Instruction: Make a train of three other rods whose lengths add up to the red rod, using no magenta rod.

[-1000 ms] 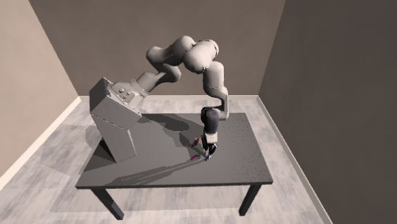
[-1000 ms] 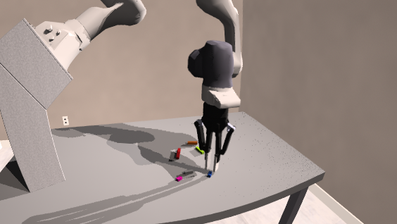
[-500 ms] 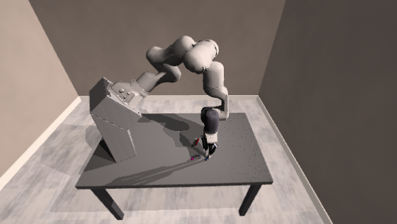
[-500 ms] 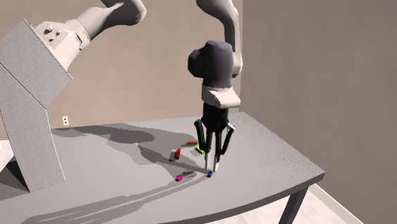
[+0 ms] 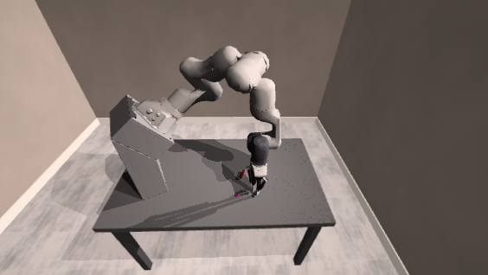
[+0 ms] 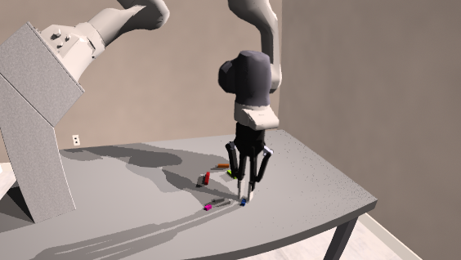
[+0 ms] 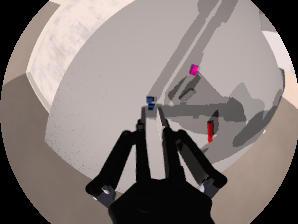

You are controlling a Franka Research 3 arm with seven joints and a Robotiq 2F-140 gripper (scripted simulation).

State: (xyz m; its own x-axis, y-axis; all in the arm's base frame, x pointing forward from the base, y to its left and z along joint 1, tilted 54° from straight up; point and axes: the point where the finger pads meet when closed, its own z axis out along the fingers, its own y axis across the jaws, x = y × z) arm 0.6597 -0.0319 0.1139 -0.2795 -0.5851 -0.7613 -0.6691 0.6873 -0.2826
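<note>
The red rod (image 6: pixel 207 178) lies apart from the magenta rod (image 6: pixel 208 207).

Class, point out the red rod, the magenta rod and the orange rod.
red rod (image 5: pixel 242 174) (image 6: pixel 207 178) (image 7: pixel 210 131), top, exterior and wrist views: middle
magenta rod (image 5: pixel 236 195) (image 6: pixel 208 208) (image 7: pixel 194 69), top, exterior and wrist views: middle
orange rod (image 6: pixel 223 165), exterior view: middle

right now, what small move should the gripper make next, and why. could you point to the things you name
I'd probably nudge the gripper (image 5: pixel 256 191) (image 6: pixel 245 197) (image 7: pixel 151 113) until its tips are centred over the blue piece (image 5: pixel 253 195) (image 6: pixel 243 202) (image 7: pixel 150 100), before closing: the tips stand slightly apart, and in the wrist view the blue sits nearer one of them.
</note>
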